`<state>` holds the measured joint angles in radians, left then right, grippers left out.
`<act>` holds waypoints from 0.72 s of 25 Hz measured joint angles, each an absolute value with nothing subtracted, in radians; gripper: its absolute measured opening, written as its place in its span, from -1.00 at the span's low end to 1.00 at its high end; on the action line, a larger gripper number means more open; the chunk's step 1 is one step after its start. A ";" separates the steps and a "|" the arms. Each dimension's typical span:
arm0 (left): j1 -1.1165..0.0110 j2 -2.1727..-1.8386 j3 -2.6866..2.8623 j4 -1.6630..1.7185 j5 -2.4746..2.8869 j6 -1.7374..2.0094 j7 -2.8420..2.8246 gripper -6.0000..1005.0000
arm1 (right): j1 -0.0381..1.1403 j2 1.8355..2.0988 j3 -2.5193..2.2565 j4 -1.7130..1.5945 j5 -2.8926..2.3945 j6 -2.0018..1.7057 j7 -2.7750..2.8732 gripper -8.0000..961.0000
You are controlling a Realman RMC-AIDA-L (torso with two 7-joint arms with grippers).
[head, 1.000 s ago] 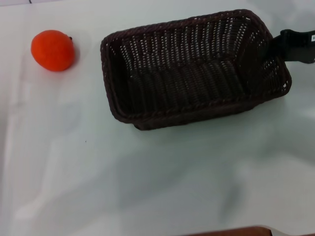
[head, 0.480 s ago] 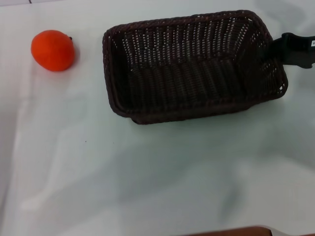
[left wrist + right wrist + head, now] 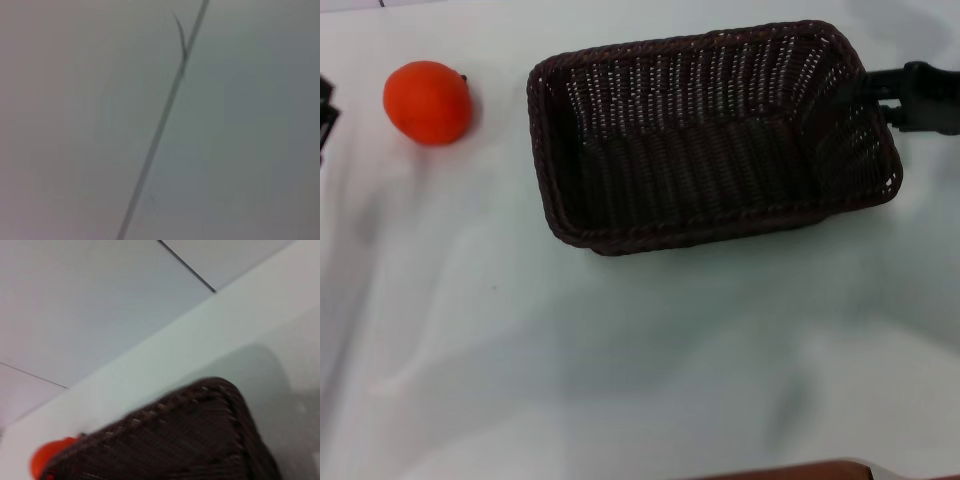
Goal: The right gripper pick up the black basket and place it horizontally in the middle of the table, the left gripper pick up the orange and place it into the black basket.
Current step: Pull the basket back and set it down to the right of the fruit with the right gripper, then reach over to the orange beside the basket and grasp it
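White tabletop [image 3: 620,380] fills the head view. Across its upper middle lies the black basket [image 3: 710,140], long side running left to right, mouth up, ready to take fruit. At the upper right the right gripper [image 3: 880,92] meets the basket's short end at the rim; whether it pinches the weave or has let go I cannot tell. The orange [image 3: 427,102] rests alone at the upper left, well apart from the basket. A dark sliver of the left gripper [image 3: 325,115] shows at the left edge beside it, fingers hidden, probably approaching for the pick.
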<state>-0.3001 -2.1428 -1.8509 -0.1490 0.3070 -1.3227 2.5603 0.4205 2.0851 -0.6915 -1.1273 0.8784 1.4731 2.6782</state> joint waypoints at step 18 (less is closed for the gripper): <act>-0.524 -2.111 -1.615 -0.257 0.306 -0.706 2.416 0.63 | 0.343 2.080 -0.462 -1.133 1.146 1.573 2.400 0.45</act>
<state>-0.5239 -2.1110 -1.6148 -0.2569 0.3056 -0.7059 2.4159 0.3426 2.0800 -0.4625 -1.1332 1.1460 1.5732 2.4001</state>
